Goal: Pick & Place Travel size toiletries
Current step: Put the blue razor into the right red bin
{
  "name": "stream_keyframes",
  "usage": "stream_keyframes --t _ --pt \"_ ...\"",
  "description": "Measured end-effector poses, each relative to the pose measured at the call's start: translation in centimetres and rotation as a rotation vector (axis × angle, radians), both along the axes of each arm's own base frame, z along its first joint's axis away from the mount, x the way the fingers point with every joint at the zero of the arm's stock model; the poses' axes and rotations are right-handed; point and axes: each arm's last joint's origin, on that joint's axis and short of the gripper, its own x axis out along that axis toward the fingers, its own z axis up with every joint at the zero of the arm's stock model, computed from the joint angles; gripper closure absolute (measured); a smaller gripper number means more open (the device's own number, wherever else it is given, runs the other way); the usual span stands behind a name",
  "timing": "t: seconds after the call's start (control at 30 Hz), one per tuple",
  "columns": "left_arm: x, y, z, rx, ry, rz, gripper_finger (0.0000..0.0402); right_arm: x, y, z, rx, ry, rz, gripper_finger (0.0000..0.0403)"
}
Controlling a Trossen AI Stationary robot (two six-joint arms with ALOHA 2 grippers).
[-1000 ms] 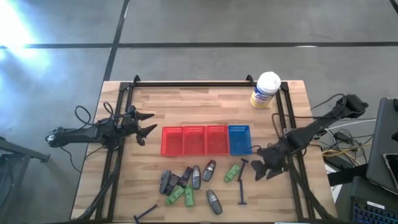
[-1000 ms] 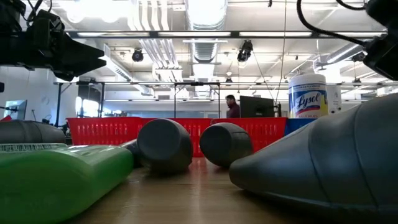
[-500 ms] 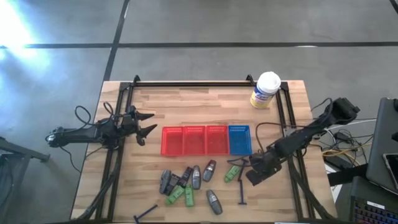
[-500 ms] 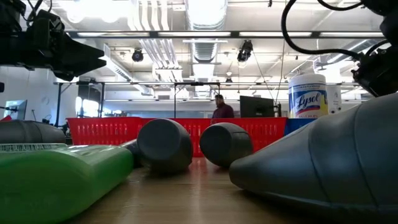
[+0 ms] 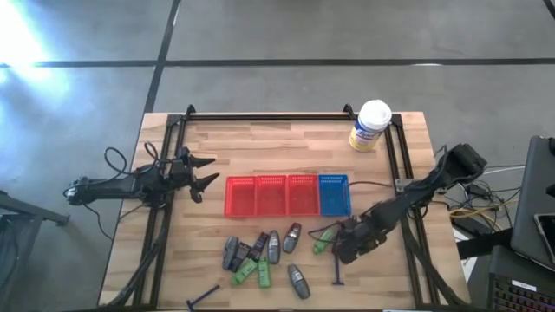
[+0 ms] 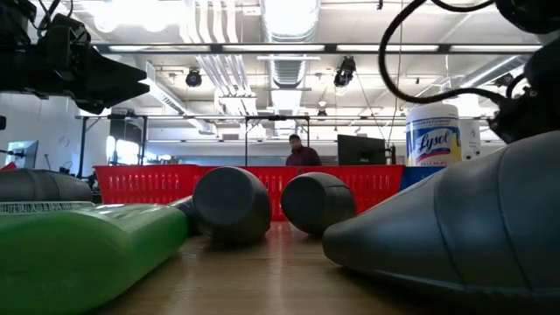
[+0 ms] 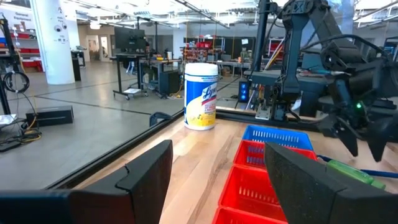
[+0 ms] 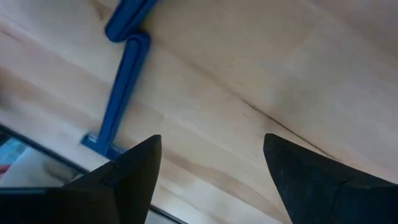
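Right end effector (image 5: 340, 247) is down low over the tabletop (image 5: 260, 143), right on the blue razor stick (image 5: 338, 260) and just beside a green tube (image 5: 323, 241). From its own wrist camera the fingers (image 8: 134, 165) stand apart with only bare wood between them, so nothing is gripped yet. Over on the left, the left end effector (image 5: 201, 172) hangs at the edge of the tabletop with its fingers spread, holding nothing, just waiting.

Now the score. The red baskets (image 5: 270, 194) and the blue basket (image 5: 334, 194) sit in a row mid-table, and from above they look unfilled. The toiletries lie in a loose scatter on the near side: grey bottles (image 5: 297, 281), green tubes (image 5: 244, 272), dark packets (image 5: 231, 253), another razor stick (image 5: 202, 297) at the near edge. The white-lidded tub (image 5: 370, 126) stands far right, out of play.

My read: this is early going, with practically every item left to move.
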Motion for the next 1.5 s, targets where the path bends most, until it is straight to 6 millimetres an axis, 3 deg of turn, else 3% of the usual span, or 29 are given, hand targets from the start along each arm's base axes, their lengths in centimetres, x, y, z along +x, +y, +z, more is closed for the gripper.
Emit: stream_keyframes --t 0.33,0.67,0.93,1.1,1.27,1.5 --pt "0.0 0.0 0.0 0.000 0.000 0.000 0.0142 4.2 2.5 0.3 0.031 0.023 -0.095 0.0133" --pt "0.0 0.0 0.0 0.000 -0.001 0.000 0.0142 6.7 4.0 -0.8 -0.029 0.195 -0.188 0.0130" --pt "0.0 0.0 0.0 0.000 -0.003 0.000 0.0142 7.7 4.6 -0.5 -0.131 0.314 -0.210 0.0220" --pt "0.0 0.0 0.0 0.000 -0.003 0.000 0.0142 8.6 5.2 -1.5 -0.107 0.348 -0.158 0.0294" --pt "0.0 0.0 0.0 0.000 -0.004 0.000 0.0142 9.2 5.5 -1.3 -0.083 0.325 -0.094 0.0368" --pt "0.0 0.0 0.0 0.000 -0.004 0.000 0.0142 9.0 5.3 1.6 -0.058 0.255 -0.130 0.0377"
